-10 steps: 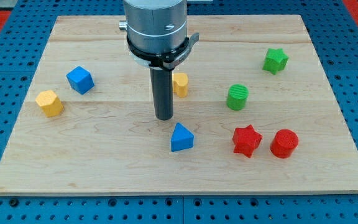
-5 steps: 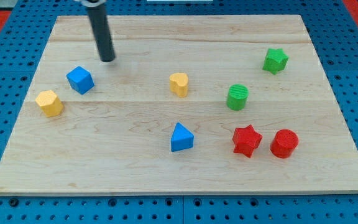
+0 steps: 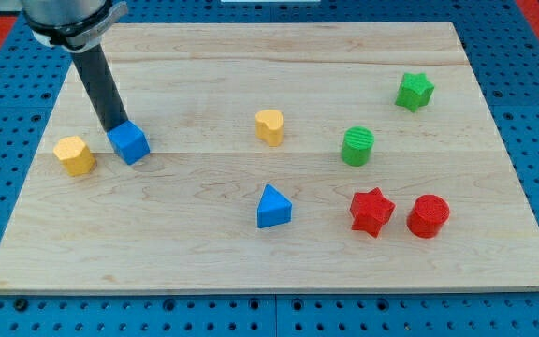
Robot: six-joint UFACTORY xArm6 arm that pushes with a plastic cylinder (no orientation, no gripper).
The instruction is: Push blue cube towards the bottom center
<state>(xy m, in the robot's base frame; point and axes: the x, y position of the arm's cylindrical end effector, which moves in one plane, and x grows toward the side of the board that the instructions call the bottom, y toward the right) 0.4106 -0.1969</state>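
Note:
The blue cube (image 3: 129, 142) sits on the wooden board (image 3: 269, 253) at the view's left, a little above mid-height. My tip (image 3: 115, 127) touches the cube's upper-left side, with the dark rod rising toward the view's top left. A blue triangular block (image 3: 272, 207) lies near the board's centre, below the middle.
A yellow block (image 3: 74, 154) lies just left of the blue cube. Another yellow block (image 3: 269, 125) sits at centre. A green cylinder (image 3: 357, 146) and a green star (image 3: 415, 91) are on the right. A red star (image 3: 371, 211) and a red cylinder (image 3: 428, 215) are lower right.
My tip swept from the board's centre to the top left, then came down against the blue cube. The cube has shifted slightly down and right.

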